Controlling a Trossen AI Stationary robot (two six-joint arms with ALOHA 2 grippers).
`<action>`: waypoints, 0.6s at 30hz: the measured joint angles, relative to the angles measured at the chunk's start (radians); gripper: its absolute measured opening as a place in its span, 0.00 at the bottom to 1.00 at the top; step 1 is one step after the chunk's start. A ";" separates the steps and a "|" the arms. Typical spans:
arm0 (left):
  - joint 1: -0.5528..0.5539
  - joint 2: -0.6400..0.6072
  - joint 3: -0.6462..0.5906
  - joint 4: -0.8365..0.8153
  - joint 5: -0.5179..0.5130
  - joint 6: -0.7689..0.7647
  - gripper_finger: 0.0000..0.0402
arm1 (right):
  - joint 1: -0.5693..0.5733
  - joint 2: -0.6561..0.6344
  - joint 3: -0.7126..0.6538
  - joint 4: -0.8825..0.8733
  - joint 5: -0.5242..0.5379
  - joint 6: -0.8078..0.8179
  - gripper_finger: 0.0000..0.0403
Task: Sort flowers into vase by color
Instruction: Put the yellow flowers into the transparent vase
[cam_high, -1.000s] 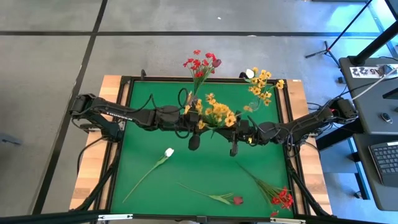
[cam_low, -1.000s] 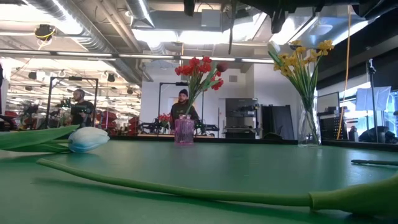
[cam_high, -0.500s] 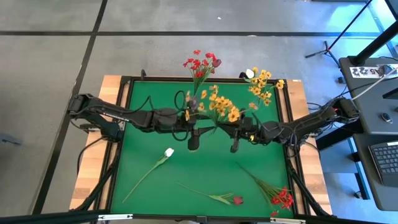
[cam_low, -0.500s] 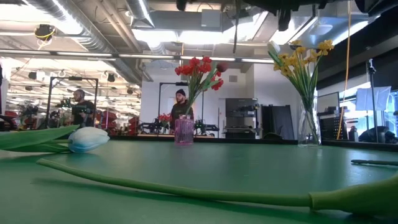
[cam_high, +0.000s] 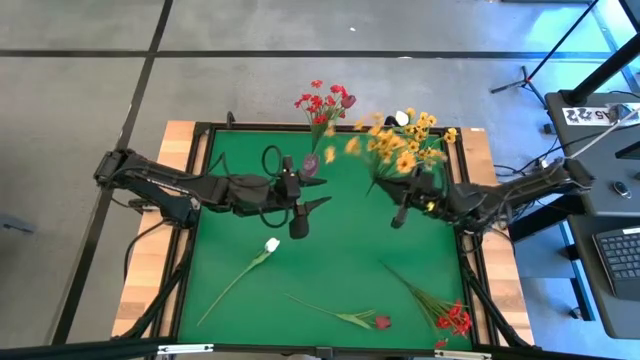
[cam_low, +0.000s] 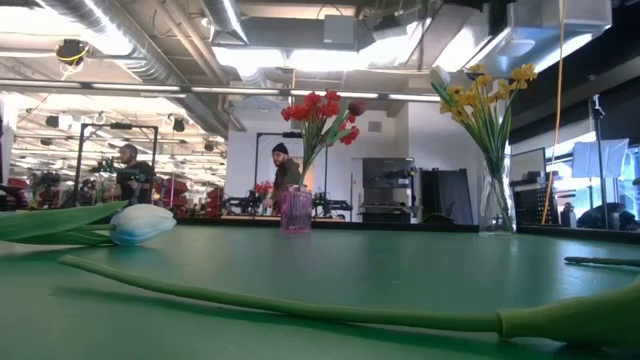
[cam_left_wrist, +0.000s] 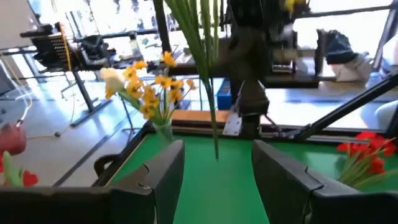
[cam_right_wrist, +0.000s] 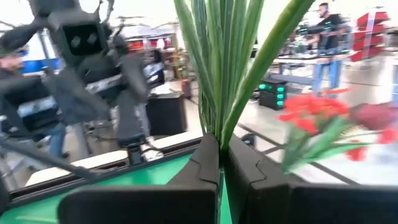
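On the left half of the green felt-covered table (cam_high: 330, 250), the left gripper (cam_high: 312, 203) hangs above the cloth with its two dark fingers (cam_left_wrist: 163, 174) spread wide and nothing between them. Nearer the front edge a single white bud on a long green stem (cam_high: 271, 245) lies flat, and beside it a single dark red bud on a green stem (cam_high: 381, 321) lies flat too. At the back edge a small pink glass vase (cam_low: 295, 212) stands upright, holding red blossom clusters (cam_high: 322, 102). To its right the right gripper (cam_right_wrist: 221, 163) is clamped on the green stems of a yellow-orange blossom bunch (cam_high: 392, 152), held in the air just beside a tall clear glass vase (cam_low: 495, 205) that holds more yellow blooms and a white bud (cam_high: 402, 118). A loose red blossom cluster (cam_high: 452, 319) lies at the front right corner.
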 joint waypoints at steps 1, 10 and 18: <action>0.000 0.000 0.000 -0.007 -0.002 -0.003 0.45 | 0.000 -0.032 0.000 -0.032 0.020 0.000 0.01; -0.002 0.000 0.000 -0.025 -0.003 -0.007 0.45 | 0.000 -0.278 -0.001 -0.213 0.129 -0.008 0.01; -0.002 0.001 0.000 -0.055 -0.003 -0.026 0.45 | 0.000 -0.418 0.000 -0.230 0.187 -0.100 0.01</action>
